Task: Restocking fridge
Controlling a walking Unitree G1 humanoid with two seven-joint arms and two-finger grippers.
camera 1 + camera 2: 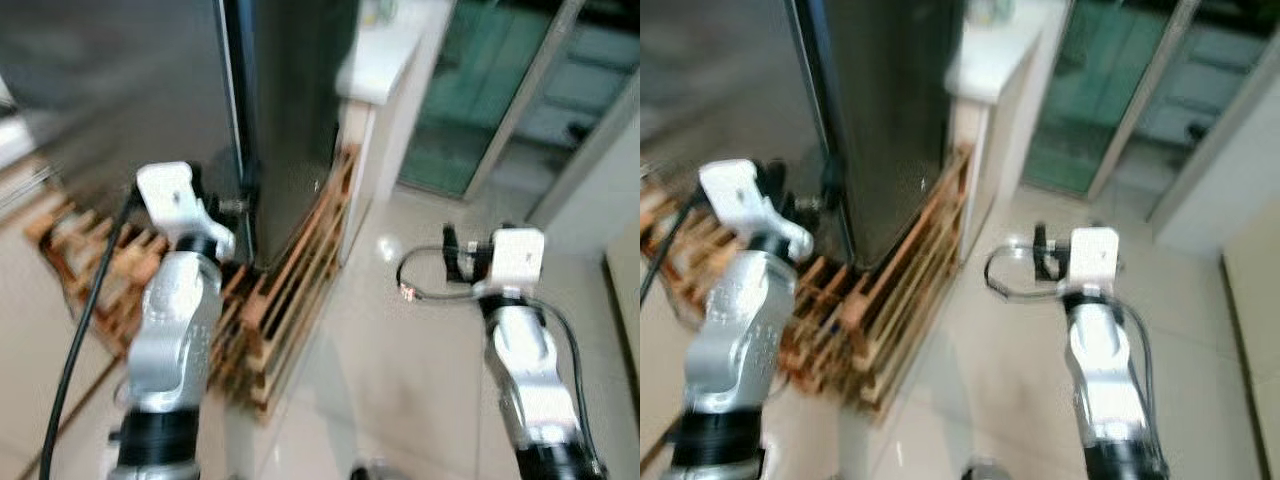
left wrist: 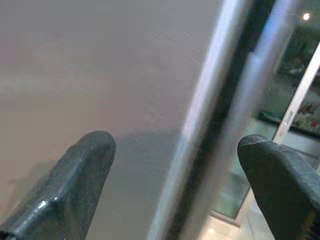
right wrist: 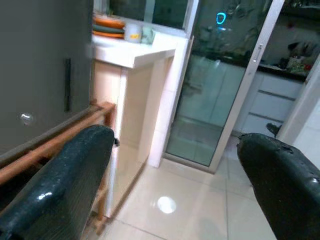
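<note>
Left gripper (image 2: pixel 175 170): two long black fingers spread wide, nothing between them. It is raised close to the front corner of the tall dark grey steel fridge (image 1: pixel 150 90); in the left wrist view the fingers straddle the bright vertical edge of the fridge door, but no contact can be confirmed. In the head views the silver left arm (image 1: pixel 180 330) reaches toward the fridge's lower corner.

Right gripper (image 3: pixel 175 175): fingers also spread wide, empty. It is held out over the pale glossy tiled floor (image 1: pixel 400 360), well apart from the fridge and pointed toward the white counter with a cream cabinet below (image 3: pixel 132 52) and the sliding glass door with a pale metal frame (image 3: pixel 225 90).

Surroundings: the fridge stands on a slatted brown wooden pallet (image 1: pixel 290 300). Orange plates and small containers sit on the counter top (image 3: pixel 112 25); too small to identify further. Head views are blurred.

Progress, judged: early stage. The fridge door looks closed, neither gripper carries stock, and no item to load can be identified. Remaining: get the left fingers onto the door edge, open the door, fetch goods, place them inside, and close it.
</note>
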